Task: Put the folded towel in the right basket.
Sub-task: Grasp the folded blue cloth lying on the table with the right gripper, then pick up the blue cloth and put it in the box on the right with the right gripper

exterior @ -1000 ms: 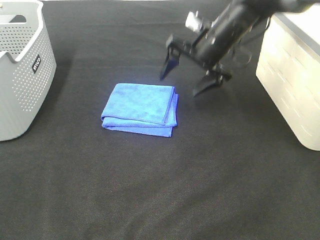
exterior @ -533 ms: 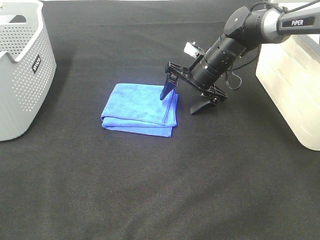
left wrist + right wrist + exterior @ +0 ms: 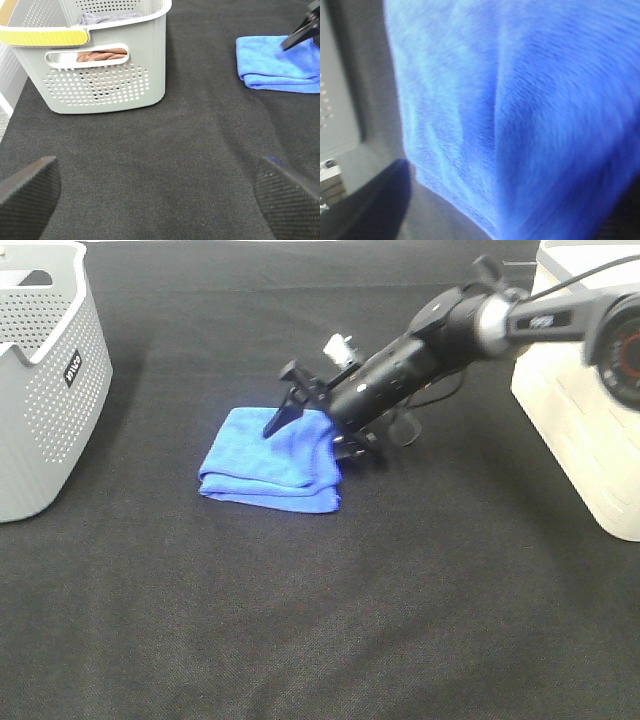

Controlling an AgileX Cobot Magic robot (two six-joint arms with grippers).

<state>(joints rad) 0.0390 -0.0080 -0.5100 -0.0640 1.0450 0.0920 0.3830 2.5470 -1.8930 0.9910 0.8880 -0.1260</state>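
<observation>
The folded blue towel (image 3: 262, 458) lies on the black cloth left of centre; it also shows in the left wrist view (image 3: 277, 62) and fills the right wrist view (image 3: 520, 125). My right gripper (image 3: 308, 440) is open, low over the towel's right edge, with one finger (image 3: 285, 410) above the towel and the other at its right side. The right basket (image 3: 575, 420) is white and stands at the right edge. My left gripper (image 3: 160, 192) is open and empty, far from the towel, with its pads (image 3: 27, 192) high over bare cloth.
A grey perforated basket (image 3: 40, 380) stands at the far left; in the left wrist view (image 3: 100, 85) it holds brown and grey cloths. A black cloth (image 3: 320, 620) covers the table.
My right gripper has moved down and to the left, from beside the towel to straddling its right edge. The towel's right edge has shifted slightly left.
</observation>
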